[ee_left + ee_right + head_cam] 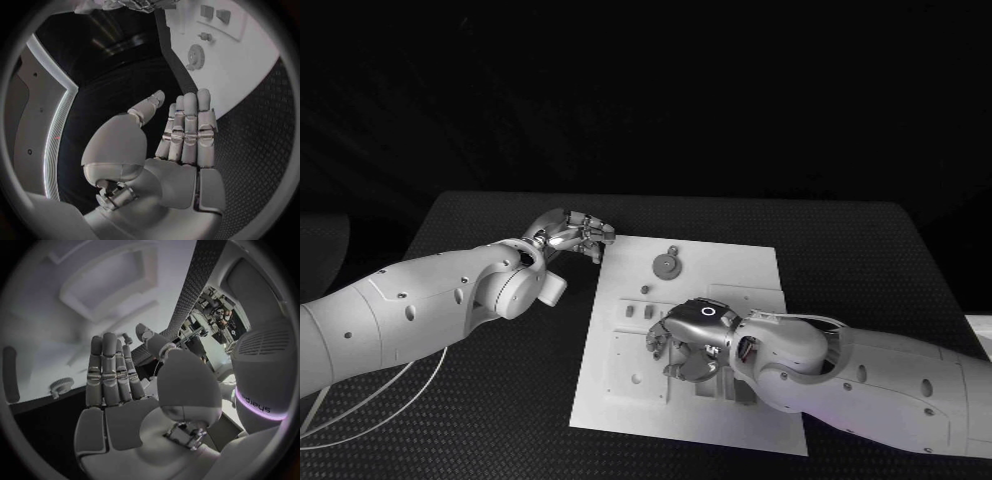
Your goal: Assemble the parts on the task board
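Head view: right hand (pixel 692 340) hovers over the task board (pixel 733 262), fingers curled, empty; left hand (pixel 570 233) idle, also empty. Next: likely grasp the gear (pixel 668 264).

Head camera overhead; wrist cameras share the task board (pixel 733 270).

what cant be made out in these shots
- Head view: the right robot hand covers the middle of the white board; parts beneath are hidden.
- Head view: left robot hand at the board's corner; contact too small to tell.
- Gear: teeth too small there.
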Controlling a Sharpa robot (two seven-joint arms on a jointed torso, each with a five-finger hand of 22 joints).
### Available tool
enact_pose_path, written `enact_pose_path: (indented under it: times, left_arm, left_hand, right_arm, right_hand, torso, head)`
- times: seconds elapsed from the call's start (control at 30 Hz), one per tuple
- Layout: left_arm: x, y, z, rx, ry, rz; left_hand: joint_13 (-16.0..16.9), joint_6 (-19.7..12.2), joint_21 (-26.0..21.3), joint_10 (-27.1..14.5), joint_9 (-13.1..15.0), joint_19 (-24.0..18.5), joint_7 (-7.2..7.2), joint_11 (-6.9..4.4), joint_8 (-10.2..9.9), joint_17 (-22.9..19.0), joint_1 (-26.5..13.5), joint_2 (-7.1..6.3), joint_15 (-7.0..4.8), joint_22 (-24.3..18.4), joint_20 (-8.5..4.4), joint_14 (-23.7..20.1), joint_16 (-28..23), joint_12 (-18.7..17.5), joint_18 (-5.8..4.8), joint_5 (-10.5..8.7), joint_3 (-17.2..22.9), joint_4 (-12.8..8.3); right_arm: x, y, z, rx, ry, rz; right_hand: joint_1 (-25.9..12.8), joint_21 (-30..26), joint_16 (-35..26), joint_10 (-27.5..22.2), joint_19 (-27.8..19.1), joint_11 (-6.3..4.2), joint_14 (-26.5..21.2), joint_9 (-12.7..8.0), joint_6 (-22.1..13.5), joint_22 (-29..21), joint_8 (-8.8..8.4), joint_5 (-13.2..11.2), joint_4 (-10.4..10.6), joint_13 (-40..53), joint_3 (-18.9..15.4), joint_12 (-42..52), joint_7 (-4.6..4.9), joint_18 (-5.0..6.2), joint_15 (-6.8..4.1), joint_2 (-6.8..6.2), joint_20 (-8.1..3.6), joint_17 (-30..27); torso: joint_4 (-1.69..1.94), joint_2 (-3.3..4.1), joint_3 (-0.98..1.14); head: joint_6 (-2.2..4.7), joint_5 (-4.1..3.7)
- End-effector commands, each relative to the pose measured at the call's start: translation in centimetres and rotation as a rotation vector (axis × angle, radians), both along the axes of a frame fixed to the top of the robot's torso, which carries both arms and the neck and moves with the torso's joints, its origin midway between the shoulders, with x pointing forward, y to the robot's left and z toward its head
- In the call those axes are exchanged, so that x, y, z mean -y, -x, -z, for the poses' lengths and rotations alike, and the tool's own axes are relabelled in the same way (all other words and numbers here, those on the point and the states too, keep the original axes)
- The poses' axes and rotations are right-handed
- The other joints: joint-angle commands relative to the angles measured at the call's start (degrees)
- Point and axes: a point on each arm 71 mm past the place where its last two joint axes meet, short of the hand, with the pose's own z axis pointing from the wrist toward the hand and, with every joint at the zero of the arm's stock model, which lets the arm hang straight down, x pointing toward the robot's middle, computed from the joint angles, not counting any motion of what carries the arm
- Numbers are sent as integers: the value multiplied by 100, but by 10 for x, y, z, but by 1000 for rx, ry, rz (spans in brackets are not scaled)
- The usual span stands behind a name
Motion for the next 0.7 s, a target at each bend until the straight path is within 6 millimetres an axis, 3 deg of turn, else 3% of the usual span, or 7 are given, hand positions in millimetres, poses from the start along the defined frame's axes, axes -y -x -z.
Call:
enact_pose_path:
  times: [0.03, 0.2, 0.4, 0.53, 0.6, 0.7]
  left_arm:
    - [1, 0, -1, 6, 9, 11]
    - [0, 0, -1, 7, 7, 7]
    - [0, -1, -1, 12, 9, 7]
    - [2, -1, -2, 15, 11, 9]
    - [2, -1, -2, 16, 11, 9]
    - [4, -1, -2, 17, 11, 9]
  left_hand:
    - [-9, -16, -33, -34, -8, 50, 18, -1, 6, 8, 16, 0, 3, 7, 1, 47, -14, -2, 256, -5, -24, -3]
    - [-9, -17, -34, -34, -8, 50, 18, -1, 6, 8, 16, 0, 3, 7, 1, 47, -14, -1, 256, -4, -25, -3]
    - [-9, -16, -35, -32, -8, 51, 17, -2, 7, 9, 18, 2, 3, 8, 0, 48, -15, 0, 257, -4, -25, -4]
    - [-9, -12, -36, -29, -7, 52, 16, -3, 9, 10, 13, 0, 2, 9, 0, 49, -15, 3, 257, -4, -28, -2]
    - [-9, -11, -37, -28, -7, 53, 16, -3, 10, 11, 12, 0, 2, 10, 0, 50, -15, 3, 257, -4, -29, -2]
    - [-9, -9, -37, -25, -6, 54, 15, -4, 11, 12, 11, 0, 2, 11, 0, 51, -15, 5, 258, -4, -30, -1]
  right_arm:
    - [9, -5, -9, 48, -40, 42]
    - [20, -11, -28, 99, -128, 70]
    - [40, -23, -57, 88, -155, 130]
    - [70, -40, -68, 81, -70, 201]
    - [86, -50, -69, 56, -8, 239]
    - [106, -57, -70, 60, 19, 282]
  right_hand:
    - [-98, 4, 4, 51, -16, -7, -19, -13, -56, 123, -32, 14, 84, 35, -11, 52, 0, 80, -20, -88, -13, 7]
    - [-121, 77, 75, 104, 56, -40, 38, -13, -32, 138, 6, 14, 116, 75, 29, 92, 43, 80, -52, -121, -59, 35]
    - [-38, 441, 537, 363, 414, -190, 342, -38, -80, 153, 27, 12, 41, 242, 27, 254, 83, 80, -204, -4, -229, 252]
    - [-79, 556, 669, 397, 501, -215, 413, -33, -23, 146, 73, 14, 48, 304, 17, 276, 216, 80, -228, -3, -293, 299]
    - [-126, 575, 698, 374, 496, -206, 414, -43, -55, 144, 60, 14, 66, 314, 2, 263, 189, 80, -219, -45, -292, 307]
    - [-319, 575, 713, 97, 403, -100, 291, -116, -345, 137, -73, 17, 203, 284, -23, 112, -66, 76, -127, -167, -264, 309]
  torso:
    - [-4, -3, -2]
    - [-6, -5, -2]
    - [-5, -7, -2]
    - [-2, -9, -11]
    - [0, -5, -14]
    - [-8, -6, -11]
  head:
    - [11, -7]
    - [55, -40]
    - [157, -141]
    - [207, -218]
    - [224, -245]
    - [227, -225]
